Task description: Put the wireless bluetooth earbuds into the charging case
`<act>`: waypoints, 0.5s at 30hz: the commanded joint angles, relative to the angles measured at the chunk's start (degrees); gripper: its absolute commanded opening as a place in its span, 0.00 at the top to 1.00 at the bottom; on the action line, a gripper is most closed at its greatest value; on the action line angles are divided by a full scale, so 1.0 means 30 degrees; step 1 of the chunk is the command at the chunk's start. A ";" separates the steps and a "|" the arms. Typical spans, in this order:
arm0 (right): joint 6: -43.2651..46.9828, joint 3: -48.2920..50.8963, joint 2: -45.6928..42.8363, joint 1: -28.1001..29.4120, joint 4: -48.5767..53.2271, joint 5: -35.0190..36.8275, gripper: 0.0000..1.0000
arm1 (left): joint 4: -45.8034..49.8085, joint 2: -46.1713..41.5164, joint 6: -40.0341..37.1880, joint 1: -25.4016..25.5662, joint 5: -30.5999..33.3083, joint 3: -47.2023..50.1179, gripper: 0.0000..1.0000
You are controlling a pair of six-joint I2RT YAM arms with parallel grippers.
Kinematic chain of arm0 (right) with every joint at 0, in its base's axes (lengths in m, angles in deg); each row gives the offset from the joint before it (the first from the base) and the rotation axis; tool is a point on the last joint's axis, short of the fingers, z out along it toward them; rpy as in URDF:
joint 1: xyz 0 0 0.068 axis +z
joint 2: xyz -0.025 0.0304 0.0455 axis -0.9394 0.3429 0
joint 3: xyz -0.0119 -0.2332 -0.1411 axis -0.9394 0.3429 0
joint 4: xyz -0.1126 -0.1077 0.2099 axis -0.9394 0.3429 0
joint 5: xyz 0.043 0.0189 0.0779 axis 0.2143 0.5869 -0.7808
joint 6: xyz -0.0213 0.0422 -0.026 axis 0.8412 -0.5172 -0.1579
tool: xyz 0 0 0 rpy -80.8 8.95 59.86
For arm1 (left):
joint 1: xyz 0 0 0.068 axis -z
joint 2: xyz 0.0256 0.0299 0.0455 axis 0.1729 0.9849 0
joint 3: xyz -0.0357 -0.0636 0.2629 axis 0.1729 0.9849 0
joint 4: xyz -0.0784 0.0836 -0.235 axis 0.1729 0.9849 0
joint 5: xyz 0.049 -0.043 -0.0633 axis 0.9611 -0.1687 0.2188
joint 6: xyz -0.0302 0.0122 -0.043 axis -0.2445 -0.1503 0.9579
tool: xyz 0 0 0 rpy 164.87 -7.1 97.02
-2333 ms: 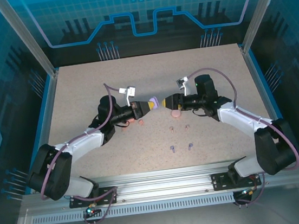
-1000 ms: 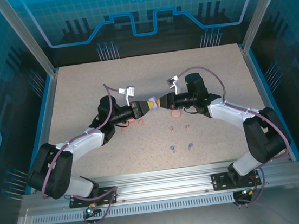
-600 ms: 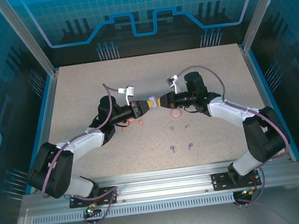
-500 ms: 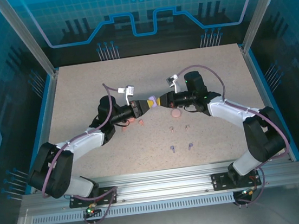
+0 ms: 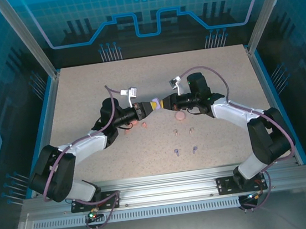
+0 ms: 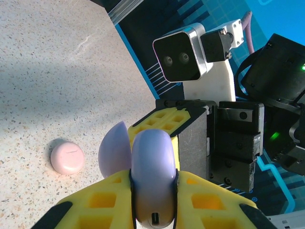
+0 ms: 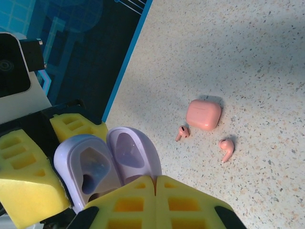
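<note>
Purple earbuds [image 5: 176, 151] and pink earbuds [image 5: 174, 131] lie on the surface [image 5: 83, 95], on the base side of both end effectors. Coral earbuds [image 7: 182, 132] sit beside the coral case [image 7: 204, 114], beyond the right tips. Left end effector [image 6: 152, 188] clamps the open purple case [image 6: 151, 157]. Right end effector [image 7: 155, 181]: fingers pressed together at the edge of the lid [image 7: 129, 151].

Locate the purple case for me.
Top view: the purple case, lid open, is held over mid-table in the left claw, the right claw at its lid; the pink case lies on the table nearby.
</note>
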 commanded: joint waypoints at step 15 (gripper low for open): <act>0.6223 -0.4641 0.1125 -0.0646 0.8010 0.2664 1.00 | 0.7153 -0.2069 -0.4117 -0.1478 -0.0587 -0.2189 0.12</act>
